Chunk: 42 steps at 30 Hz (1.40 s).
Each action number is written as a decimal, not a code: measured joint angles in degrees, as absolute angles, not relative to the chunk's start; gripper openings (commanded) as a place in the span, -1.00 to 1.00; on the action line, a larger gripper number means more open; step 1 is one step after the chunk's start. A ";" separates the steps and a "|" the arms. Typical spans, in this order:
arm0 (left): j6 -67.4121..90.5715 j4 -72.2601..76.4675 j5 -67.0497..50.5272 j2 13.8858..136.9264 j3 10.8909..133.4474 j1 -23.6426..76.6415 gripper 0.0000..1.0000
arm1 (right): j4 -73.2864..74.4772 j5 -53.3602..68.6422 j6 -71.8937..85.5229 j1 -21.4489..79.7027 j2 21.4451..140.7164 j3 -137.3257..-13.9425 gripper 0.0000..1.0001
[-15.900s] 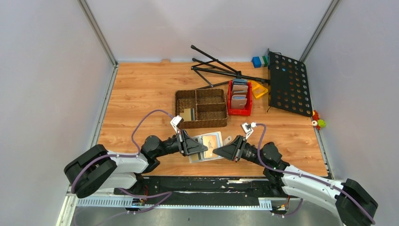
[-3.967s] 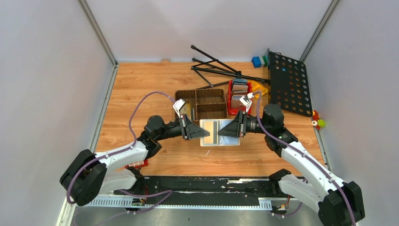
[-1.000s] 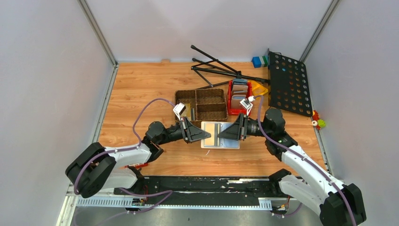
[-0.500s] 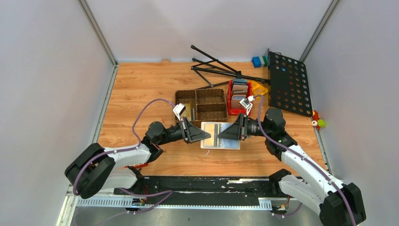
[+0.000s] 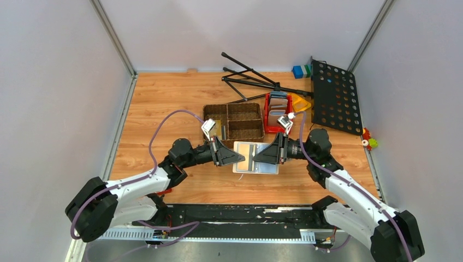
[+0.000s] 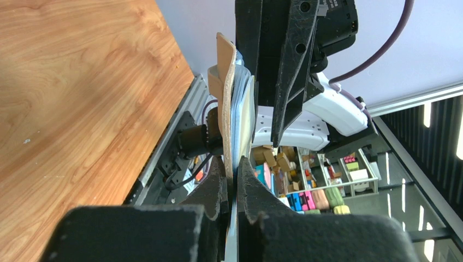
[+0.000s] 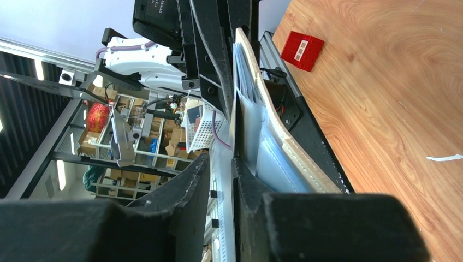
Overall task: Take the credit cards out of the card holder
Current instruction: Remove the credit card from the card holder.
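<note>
Desk (image 5: 164, 103), wooden; holder (image 5: 265, 164), soft beige, hung open well above it, left flap clenched in left tool (image 6: 231, 166); right tool (image 7: 221, 158) narrowed at its pockets, grip not discernible; cards (image 6: 247, 125), thin, stiff, probably slick, best pinched by an exposed edge.

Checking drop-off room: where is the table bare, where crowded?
Bare table: between woven basket and left wall; the back-left corner; near strip between card holder and arm bases. Crowded: back right, with red bin, stand legs, perforated panel.
</note>
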<state>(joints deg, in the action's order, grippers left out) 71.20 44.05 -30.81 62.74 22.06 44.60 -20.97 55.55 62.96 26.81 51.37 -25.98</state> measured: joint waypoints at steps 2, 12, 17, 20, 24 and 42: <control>71.42 44.47 -30.89 63.00 22.06 44.60 -1.00 | -21.78 55.64 63.46 26.79 51.55 -25.82 -0.47; 76.79 52.77 -31.27 67.26 20.49 44.47 -1.00 | -17.50 54.19 58.83 26.76 50.83 -26.33 -0.21; 78.13 53.06 -30.68 67.29 20.25 44.47 -1.00 | -15.92 53.91 56.58 27.22 50.92 -27.11 -0.19; 78.32 52.88 -30.24 66.83 20.18 44.49 -1.00 | -15.68 53.65 55.83 27.38 50.92 -27.16 -0.22; 78.59 52.42 -29.67 65.73 20.03 44.53 -1.00 | -16.36 53.41 55.90 27.70 50.85 -27.16 -0.24; 81.62 59.68 -28.32 65.28 18.33 44.91 -1.00 | -32.88 53.28 67.00 27.90 50.59 -23.62 -0.24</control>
